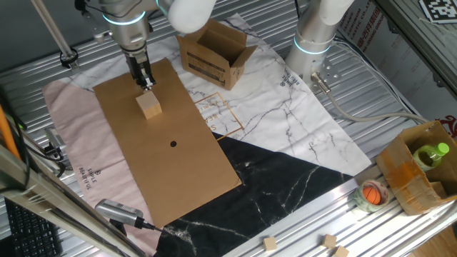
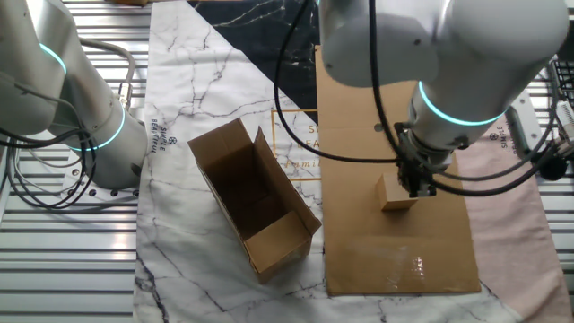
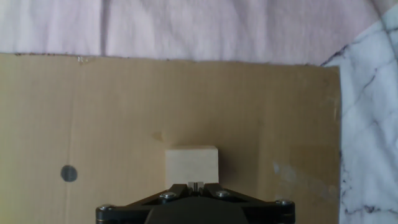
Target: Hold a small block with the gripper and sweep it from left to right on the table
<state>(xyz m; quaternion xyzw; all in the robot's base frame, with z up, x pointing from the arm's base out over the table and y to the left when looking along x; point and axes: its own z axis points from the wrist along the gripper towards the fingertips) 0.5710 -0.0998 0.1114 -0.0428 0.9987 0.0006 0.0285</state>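
The small block (image 1: 150, 106), a light tan wooden cube, sits on the flat brown cardboard sheet (image 1: 171, 164) near its far end. My gripper (image 1: 146, 80) hangs just behind and above the block with its fingers pressed together and nothing between them. In the hand view the block (image 3: 191, 164) lies just beyond my closed fingertips (image 3: 196, 185), on the cardboard (image 3: 93, 112). In the other fixed view my gripper (image 2: 420, 187) is right beside the block (image 2: 395, 194); I cannot tell whether they touch.
An open brown cardboard box (image 1: 214, 53) stands on the marble cloth (image 1: 285, 121) to the right. The pink cloth (image 1: 71, 143) lies left. A second white arm column (image 1: 318, 36) stands at the back. A box with a green bottle (image 1: 421, 164) and tiny cubes (image 1: 270, 243) lie at the front right.
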